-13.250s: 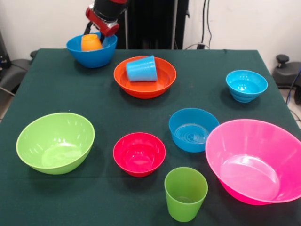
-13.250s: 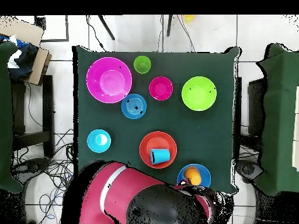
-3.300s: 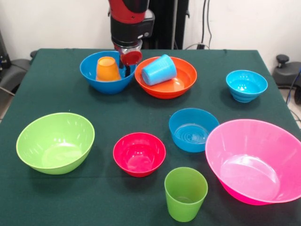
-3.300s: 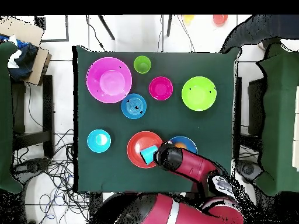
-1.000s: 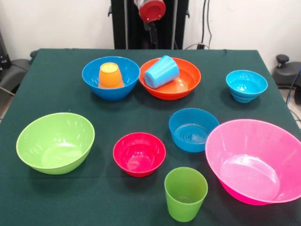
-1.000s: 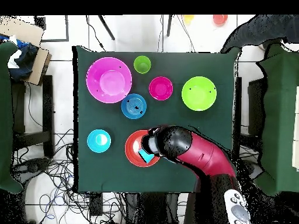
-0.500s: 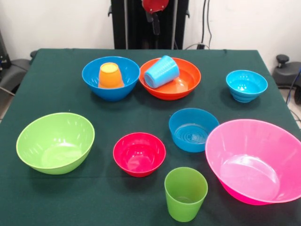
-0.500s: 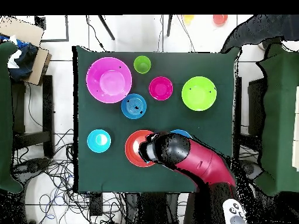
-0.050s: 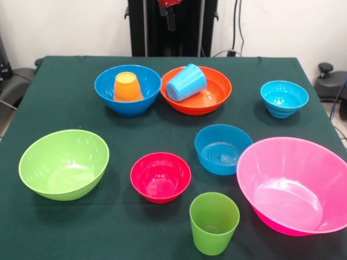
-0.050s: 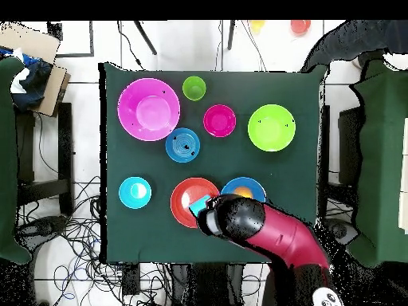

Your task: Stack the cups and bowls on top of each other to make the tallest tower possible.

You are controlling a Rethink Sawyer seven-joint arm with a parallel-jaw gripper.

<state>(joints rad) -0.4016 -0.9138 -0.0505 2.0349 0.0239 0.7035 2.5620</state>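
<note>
Arm [image 10: 267, 229]: reached in from lower right of overhead frame. End effector [image 9: 169, 4]: top centre of front frame, above table [image 9: 65, 103]; opening indiscernible; touched nothing

My front camera sits low at the table's [image 9: 49, 81] near edge, facing across the green cloth, close enough that the pink bowl [image 9: 295, 184] runs off the right border. My overhead camera looks straight down from much higher, taking in the whole table [image 10: 307, 159] plus floor and cables around it. Both share most of the tabletop, but turned half round: the pink bowl [image 10: 148, 108] lies upper left from above, while the arm [image 10: 263, 227] covers the bottom edge.
</note>
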